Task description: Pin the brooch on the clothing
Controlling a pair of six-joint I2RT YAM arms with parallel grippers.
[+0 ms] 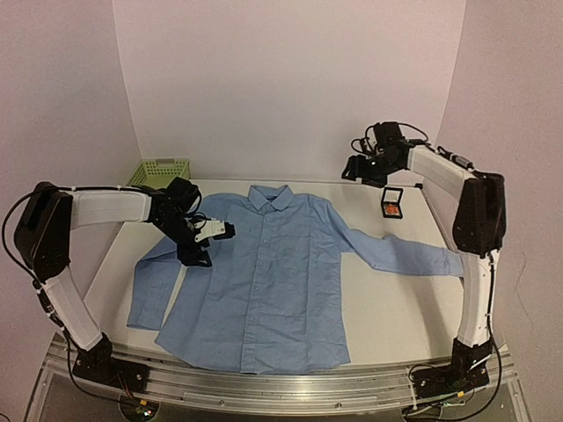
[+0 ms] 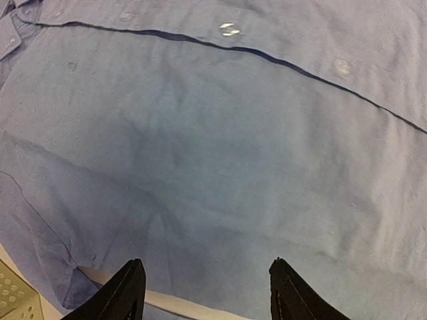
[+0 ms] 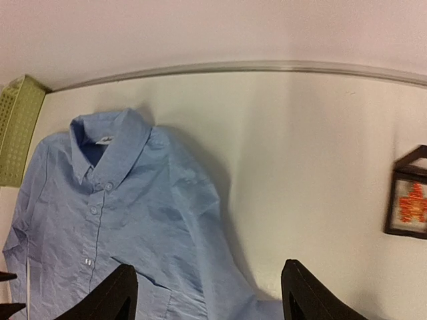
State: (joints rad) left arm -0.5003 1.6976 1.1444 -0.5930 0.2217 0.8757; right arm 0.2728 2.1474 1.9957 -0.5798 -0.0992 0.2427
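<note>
White table (image 1: 400, 303) | one shirt (image 1: 264, 281) | one brooch (image 3: 413, 203) | one box (image 3: 389, 200) | one basket (image 1: 158, 170)

Nothing written could be read anywhere. The shirt (image 3: 133, 220) carried a small white neck label (image 3: 105, 140) inside its collar, toward the far edge of the table (image 3: 300, 167), but any print on it was too small to make out. The black box (image 3: 408, 197) near the table's far right corner showed only the orange-red brooch (image 3: 413, 202), with no lettering.
</note>
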